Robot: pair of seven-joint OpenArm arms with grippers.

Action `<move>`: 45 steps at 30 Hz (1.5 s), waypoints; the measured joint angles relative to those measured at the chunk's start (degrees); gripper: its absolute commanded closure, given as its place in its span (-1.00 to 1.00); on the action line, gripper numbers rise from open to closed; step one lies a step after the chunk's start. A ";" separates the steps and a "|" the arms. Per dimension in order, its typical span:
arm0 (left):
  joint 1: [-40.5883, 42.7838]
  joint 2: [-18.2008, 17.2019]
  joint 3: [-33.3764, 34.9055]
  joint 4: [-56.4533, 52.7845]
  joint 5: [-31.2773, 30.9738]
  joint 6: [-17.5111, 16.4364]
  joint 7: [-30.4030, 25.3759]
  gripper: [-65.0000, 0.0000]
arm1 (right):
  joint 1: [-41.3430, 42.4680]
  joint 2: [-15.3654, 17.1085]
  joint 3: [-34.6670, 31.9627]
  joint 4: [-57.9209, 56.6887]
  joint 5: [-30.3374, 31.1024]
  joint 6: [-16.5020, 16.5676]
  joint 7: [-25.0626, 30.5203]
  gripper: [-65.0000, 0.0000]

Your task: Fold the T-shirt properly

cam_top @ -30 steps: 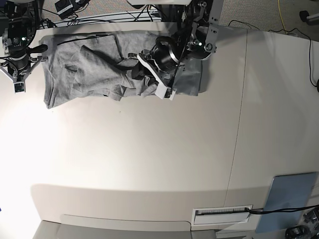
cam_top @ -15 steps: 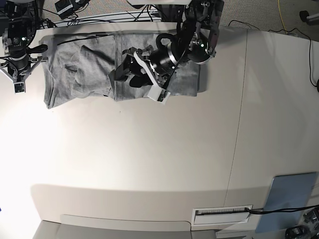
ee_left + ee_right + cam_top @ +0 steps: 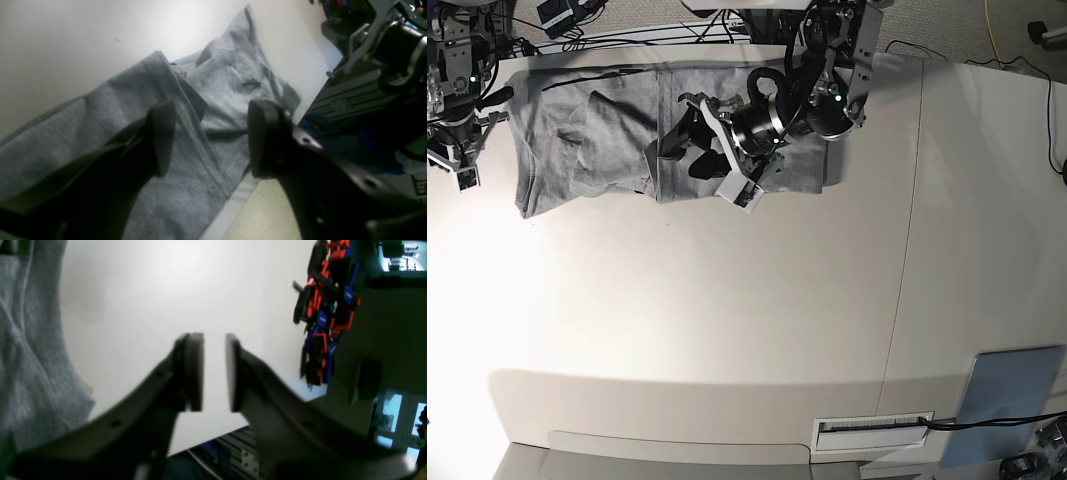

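The grey T-shirt (image 3: 577,140) lies along the table's far edge with its right part folded over. My left gripper (image 3: 685,150) hovers over the shirt's middle, open and empty. In the left wrist view the shirt (image 3: 217,76) lies beneath the left gripper (image 3: 210,140), with a folded hem running between the two fingers. My right gripper (image 3: 502,95) is at the shirt's left end. In the right wrist view the right gripper (image 3: 213,373) has its jaws only a narrow gap apart with nothing between them. There it is over bare table beside the shirt (image 3: 26,356).
A blue-grey flat panel (image 3: 1012,400) lies at the near right corner, beside a white labelled slot (image 3: 872,432). Cables and gear lie beyond the table's far edge. Red and blue clamps (image 3: 320,313) hang past the table edge in the right wrist view.
My left gripper held a bunched fold of the shirt, carried it left, laid it flat and opened. The right arm shifted slightly left, away from the shirt.
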 measured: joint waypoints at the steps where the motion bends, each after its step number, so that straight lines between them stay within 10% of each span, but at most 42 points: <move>1: 0.02 -0.02 0.00 0.00 -0.09 0.02 0.00 -0.07 | 0.02 0.00 0.00 0.00 1.51 -0.02 -0.09 0.33; 9: 0.00 -0.02 0.00 0.00 -0.11 0.02 0.63 -0.07 | 0.70 -0.13 1.20 0.00 27.52 5.99 -1.92 0.30; 22: 0.00 -0.02 0.00 0.00 -0.11 0.02 0.90 -0.07 | 2.64 -0.07 11.43 -11.82 49.11 8.50 -1.95 0.30; 27: -0.02 0.00 0.00 0.00 -0.15 0.00 0.87 -0.07 | 10.47 -0.68 11.56 -26.25 64.74 23.06 -16.63 0.30; 45: 0.04 -0.02 0.00 0.00 0.96 0.02 0.87 -0.07 | 16.04 1.36 11.58 -30.03 61.88 26.97 -21.24 0.30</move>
